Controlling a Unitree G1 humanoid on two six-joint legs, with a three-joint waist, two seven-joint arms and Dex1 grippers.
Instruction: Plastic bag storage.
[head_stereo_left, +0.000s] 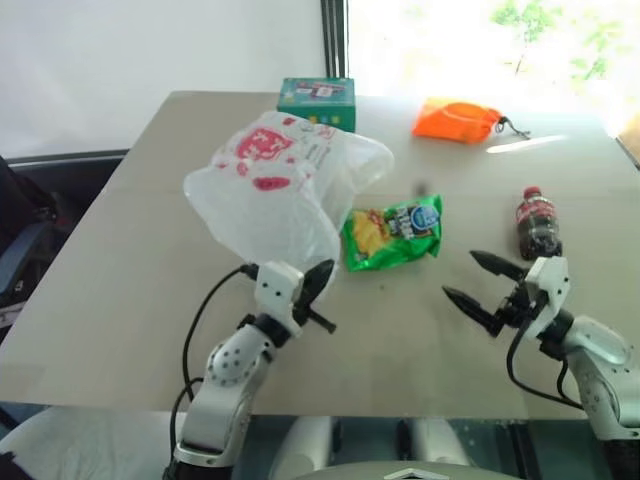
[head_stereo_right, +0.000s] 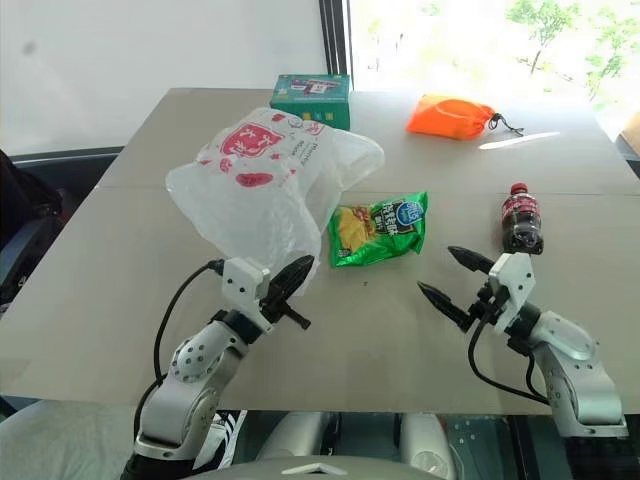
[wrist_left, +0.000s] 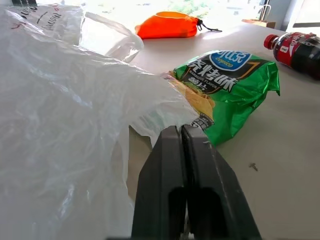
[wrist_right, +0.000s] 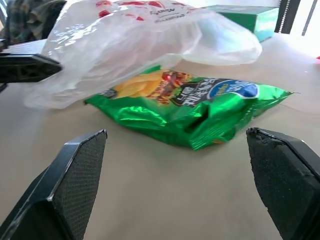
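The plastic bag (head_stereo_left: 275, 190), large, crinkly and translucent white with red print, lies puffed up on the left half of the table. Its near edge runs down to my left gripper (head_stereo_left: 320, 277), whose fingers (wrist_left: 165, 165) are pressed together with the film pinched at their tips. My right gripper (head_stereo_left: 460, 275) hovers open over the table's right side, pointing toward the bag, nothing between its fingertips (wrist_right: 80, 170). A green-and-yellow snack packet (head_stereo_left: 395, 232) lies between the two grippers, its left end tucked under the bag's edge.
A cola bottle (head_stereo_left: 538, 222) lies just beyond the right gripper. An orange drawstring pouch (head_stereo_left: 457, 120) sits at the far right and a green box (head_stereo_left: 317, 98) at the far edge behind the bag. The beige table (head_stereo_left: 120, 300) is bare at front left.
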